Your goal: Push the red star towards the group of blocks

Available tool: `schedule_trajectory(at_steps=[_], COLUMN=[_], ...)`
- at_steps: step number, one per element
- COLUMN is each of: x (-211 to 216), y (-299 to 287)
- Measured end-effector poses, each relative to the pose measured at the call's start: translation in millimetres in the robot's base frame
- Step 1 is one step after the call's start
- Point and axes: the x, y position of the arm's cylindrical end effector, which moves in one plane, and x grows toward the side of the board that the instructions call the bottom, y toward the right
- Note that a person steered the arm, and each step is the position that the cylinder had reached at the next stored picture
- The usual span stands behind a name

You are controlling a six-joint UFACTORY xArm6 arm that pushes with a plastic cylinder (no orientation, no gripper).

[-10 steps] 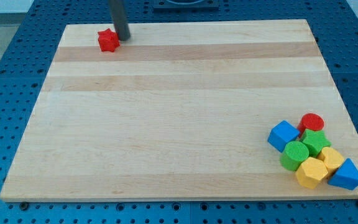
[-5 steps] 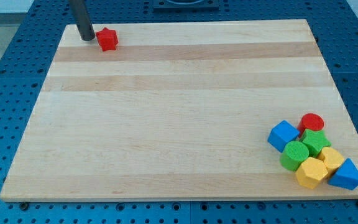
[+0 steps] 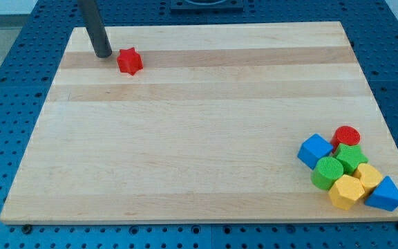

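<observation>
Just left of the red star (image 3: 129, 61) — my tip (image 3: 103, 54), slightly apart.

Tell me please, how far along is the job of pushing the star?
Done: my tip stands at the red star's upper left, a small gap between. In hand: pushing it toward the view's bottom right. Left: nearly everything; the group of blocks lies far off across the board.

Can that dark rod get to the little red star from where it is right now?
Probably yes. My tip sits just to the view's left of the red star, slightly above it, with only bare board between them. The group of blocks lies far off at the view's bottom right, so nothing blocks the way.
</observation>
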Motion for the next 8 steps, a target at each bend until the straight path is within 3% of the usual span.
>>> schedule_trajectory(at_steps=[2,4,7,8], x=[30,104,136,152], y=[85,71,218,188])
